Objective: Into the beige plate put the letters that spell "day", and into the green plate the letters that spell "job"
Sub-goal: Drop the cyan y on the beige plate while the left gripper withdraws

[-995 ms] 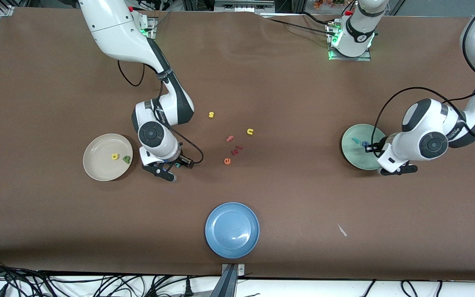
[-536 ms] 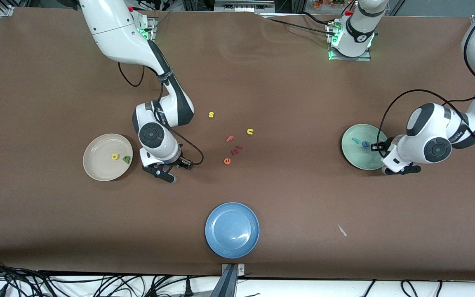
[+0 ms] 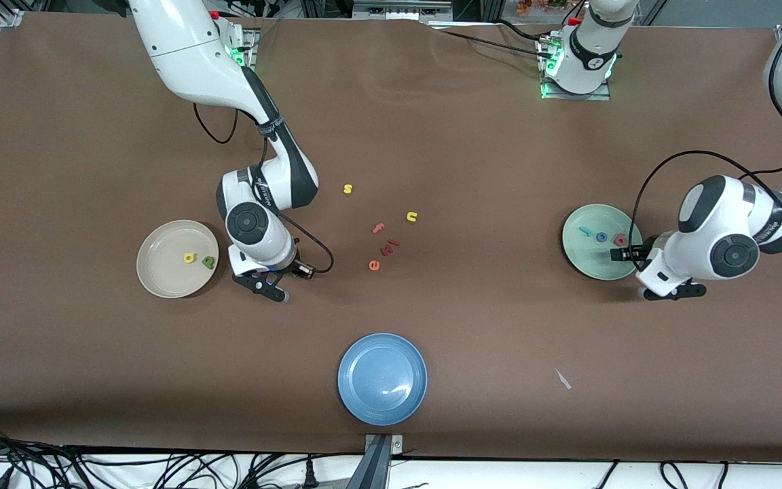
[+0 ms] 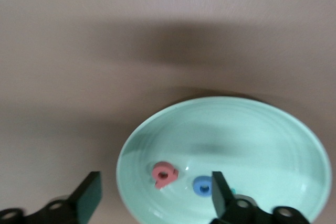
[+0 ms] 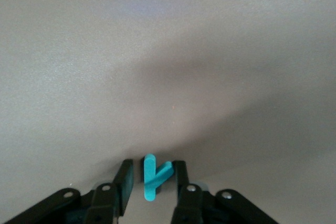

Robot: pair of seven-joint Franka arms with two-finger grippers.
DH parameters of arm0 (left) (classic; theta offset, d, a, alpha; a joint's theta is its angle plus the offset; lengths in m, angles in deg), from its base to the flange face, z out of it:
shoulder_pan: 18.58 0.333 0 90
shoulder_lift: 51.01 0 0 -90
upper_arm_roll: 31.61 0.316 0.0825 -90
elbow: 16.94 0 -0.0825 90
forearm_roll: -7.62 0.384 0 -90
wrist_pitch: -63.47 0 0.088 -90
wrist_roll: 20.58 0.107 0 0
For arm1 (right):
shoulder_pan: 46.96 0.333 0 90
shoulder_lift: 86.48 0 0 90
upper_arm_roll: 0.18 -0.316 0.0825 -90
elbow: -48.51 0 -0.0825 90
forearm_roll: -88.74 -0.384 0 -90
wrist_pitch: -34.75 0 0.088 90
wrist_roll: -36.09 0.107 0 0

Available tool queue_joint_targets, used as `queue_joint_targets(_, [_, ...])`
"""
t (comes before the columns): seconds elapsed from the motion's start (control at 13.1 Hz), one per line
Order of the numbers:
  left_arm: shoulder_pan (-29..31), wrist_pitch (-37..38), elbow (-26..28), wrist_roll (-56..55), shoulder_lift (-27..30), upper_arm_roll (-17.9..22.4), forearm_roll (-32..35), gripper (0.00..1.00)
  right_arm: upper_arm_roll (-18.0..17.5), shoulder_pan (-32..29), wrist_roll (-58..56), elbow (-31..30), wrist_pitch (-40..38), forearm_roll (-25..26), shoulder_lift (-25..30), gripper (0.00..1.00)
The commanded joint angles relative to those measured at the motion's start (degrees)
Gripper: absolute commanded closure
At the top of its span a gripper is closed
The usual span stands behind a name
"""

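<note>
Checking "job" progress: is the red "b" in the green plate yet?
In. The red "b" lies flat in the green plate beside the blue "o"; the left tool is open, apart from it.

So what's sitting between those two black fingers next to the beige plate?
A teal "y" stands between the right gripper's fingers, seen in the right wrist view; the front view hides it.

Right gripper (image 5: 149,179): lowered to tabletop, black fingers (image 5: 124,184) closing around a small piece; left gripper (image 4: 155,199): jaws spread wide, low.
</note>
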Motion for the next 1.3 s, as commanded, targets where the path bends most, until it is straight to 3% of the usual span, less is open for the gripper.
queue_joint_targets(0.0, [-5.8,9.5,-11.0,1.0,0.5,0.5,-2.3,0.0,-0.4,-0.5,-0.9,1.4,-0.1,-0.9,-1.1,0.93])
queue_joint_targets(0.08, [-6.6,10.8,-13.5,0.9,0.6,0.4,-2.7,0.0,-0.4,-0.5,-0.9,1.4,-0.2,-0.9,-1.1,0.99])
queue_joint_targets(0.38, [-9.7,15.6,-22.5,0.9,0.6,0.4,-3.8,0.0,-0.4,-0.5,-1.2,2.3,-0.9,-0.5,-0.7,1.0])
queue_joint_targets(0.84, [-9.6,15.9,-24.9,1.2,0.7,0.4,-7.7,0.0,2.8,-1.7,-16.9,2.7,-12.5,-0.7,4.4,1.0])
queue_joint_targets(1.22, [-9.6,15.6,-25.2,0.8,1.0,0.4,-8.2,0.0,8.4,-1.6,-33.7,-6.2,-13.4,-0.3,12.0,1.0])
